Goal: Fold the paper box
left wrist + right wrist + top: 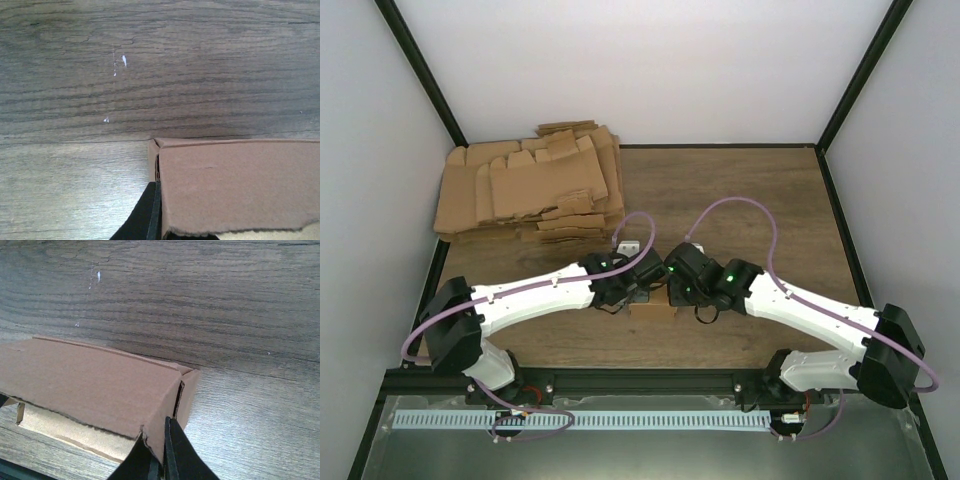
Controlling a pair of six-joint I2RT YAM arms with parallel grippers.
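Observation:
The paper box (653, 307) is a small brown carton held up above the wooden table between the two arms near the front middle. In the left wrist view the paper box (235, 185) fills the lower right. My left gripper (157, 186) is shut at its left end wall; one black finger (142, 215) shows outside and the other is hidden by cardboard. In the right wrist view the paper box (90, 380) lies to the left. My right gripper (159, 434) is shut on its right end wall, a finger on each side. From above, both grippers (642, 288) (675, 290) meet over the carton.
A big untidy pile of flat brown cardboard blanks (530, 185) lies at the back left of the table (750, 190). White walls and black frame posts (420, 70) close in the sides and back. Purple cables loop over both arms.

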